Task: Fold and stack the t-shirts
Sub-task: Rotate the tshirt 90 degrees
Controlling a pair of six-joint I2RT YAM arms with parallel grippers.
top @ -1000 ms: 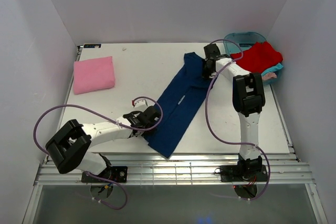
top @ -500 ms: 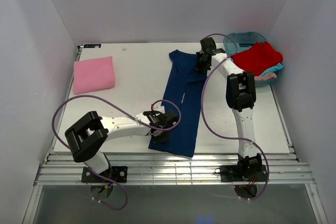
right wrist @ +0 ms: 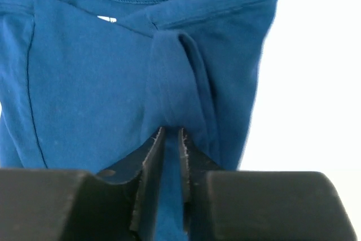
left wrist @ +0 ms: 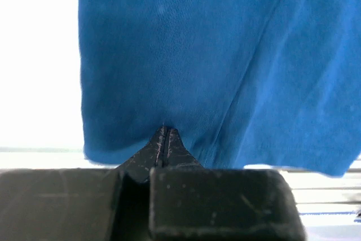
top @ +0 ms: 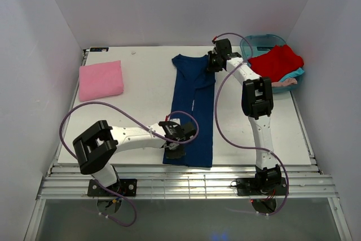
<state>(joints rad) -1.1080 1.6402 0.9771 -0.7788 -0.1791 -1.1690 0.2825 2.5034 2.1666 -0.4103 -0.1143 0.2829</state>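
A navy blue t-shirt [top: 193, 111] lies as a long narrow strip down the middle of the table, collar at the far end. My left gripper [top: 172, 146] is shut on its near left hem, and the left wrist view shows the jaws [left wrist: 165, 130] pressed together on blue cloth [left wrist: 186, 55]. My right gripper [top: 210, 63] is at the far right shoulder. Its jaws [right wrist: 172, 131] stand slightly parted with a ridge of blue cloth [right wrist: 169, 77] between them. A folded pink t-shirt [top: 100, 80] rests at the far left. Red [top: 276, 60] and teal [top: 294, 75] t-shirts lie in the tub.
The teal plastic tub [top: 260, 41] stands at the far right corner. White walls close in the table on three sides. A metal rail [top: 186, 182] runs along the near edge by the arm bases. The right arm's purple cable [top: 221, 122] loops over the table beside the shirt.
The navy shirt swung from a diagonal to lying straight down the table, and the right gripper moved left with it and the left gripper slightly right. The right jaws have parted a little.
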